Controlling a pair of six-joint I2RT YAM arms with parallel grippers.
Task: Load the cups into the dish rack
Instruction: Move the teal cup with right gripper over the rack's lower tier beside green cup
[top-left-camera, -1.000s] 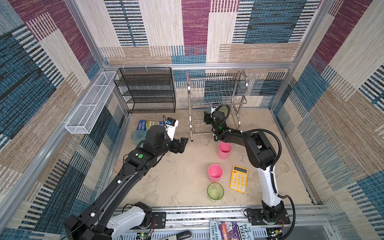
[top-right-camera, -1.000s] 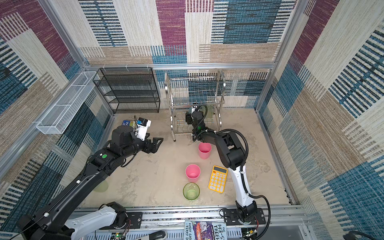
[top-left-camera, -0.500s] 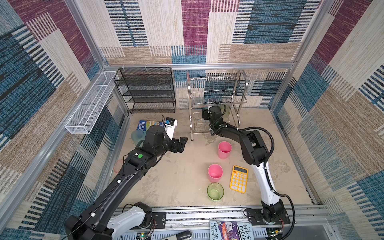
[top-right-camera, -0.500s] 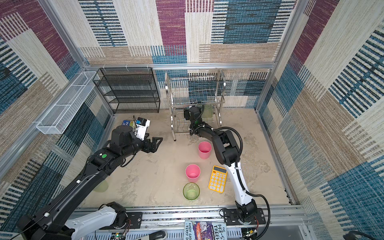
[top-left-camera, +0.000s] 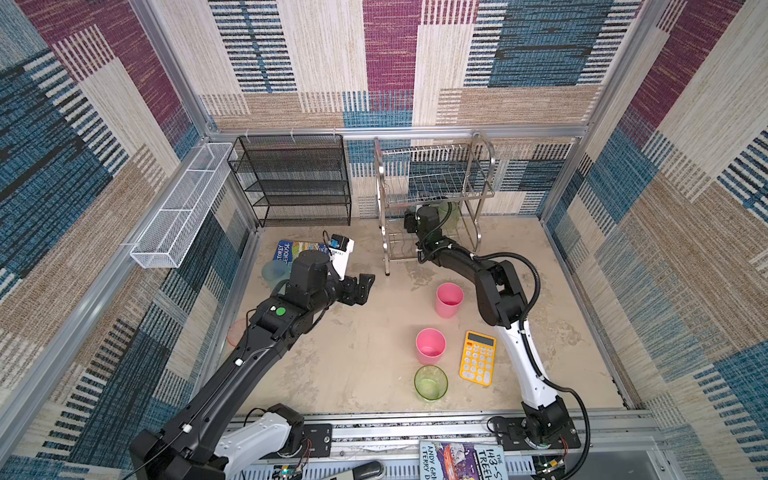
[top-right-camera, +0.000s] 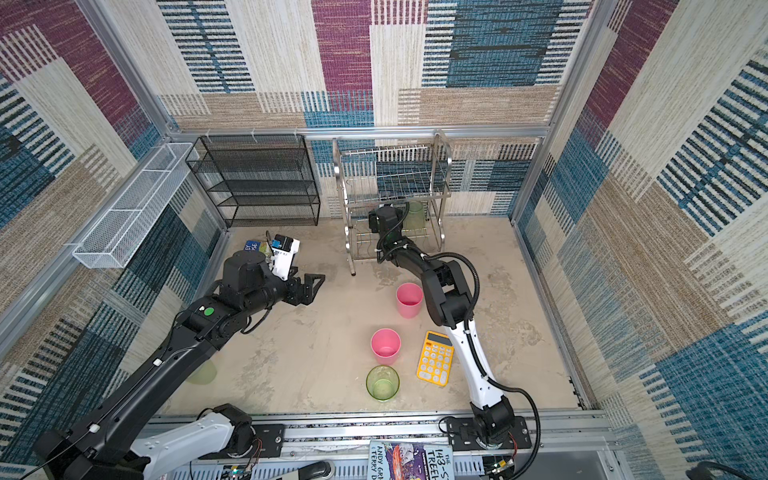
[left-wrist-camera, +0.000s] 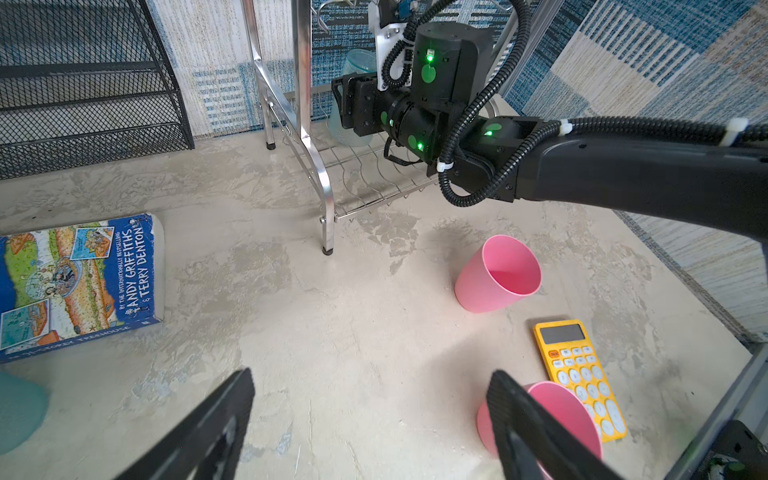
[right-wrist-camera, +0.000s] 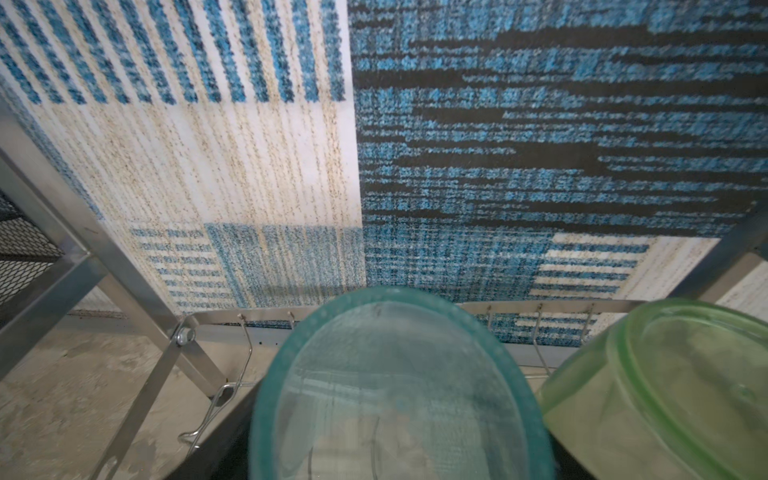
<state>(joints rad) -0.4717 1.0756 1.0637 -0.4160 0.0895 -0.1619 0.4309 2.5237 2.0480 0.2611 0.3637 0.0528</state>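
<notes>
A frosted teal cup is in the lower tier of the dish rack, which stands at the back edge of the desk, right of the middle. The right gripper reaches in under the upper tier and is clamped around this cup. Just beside it on the same tier is a translucent green cup.

On the open desk in front of the rack the rear pink cup stands upright. The front pink cup is nearer the front edge. A loose green cup stands just in front of that one, and a yellow calculator lies just to its right.

The left gripper hovers over the desk left of the middle, jaws spread wide, holding nothing.

Along the left edge a second teal cup stands beside a paperback book. Farther forward a salmon cup is half hidden by the left arm. In a top view, a pale green cup shows under that arm.
</notes>
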